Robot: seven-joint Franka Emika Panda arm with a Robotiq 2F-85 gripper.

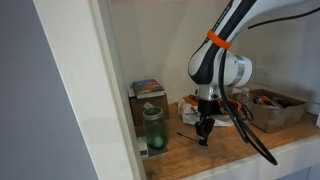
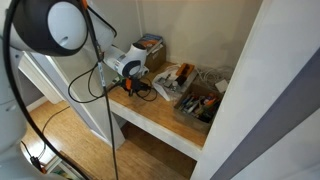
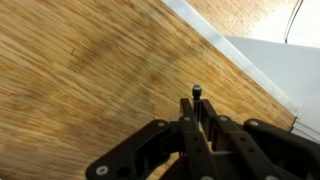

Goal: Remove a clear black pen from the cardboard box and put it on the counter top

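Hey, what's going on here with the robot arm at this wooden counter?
The robot arm's gripper is shut on a thin dark pen, whose end pokes out past the fingers in the wrist view. It hangs low over the wooden counter top, away from the cardboard box of mixed items. The pen is not yet released, and I cannot tell if it touches the wood.

Alcove, as you see it in both exterior views: pale beige back wall (image 1: 165,35), softly and evenly lit. At near left stands a flat grey wall (image 1: 30,110), then a white frame post (image 1: 105,70) leaning across the picture. The counter top (image 2: 155,112) is honey-brown wood with a thick front edge, built in between the white side walls. Below it you have a brown wood floor (image 2: 75,135). A plain white wall (image 2: 275,90) closes the right side.
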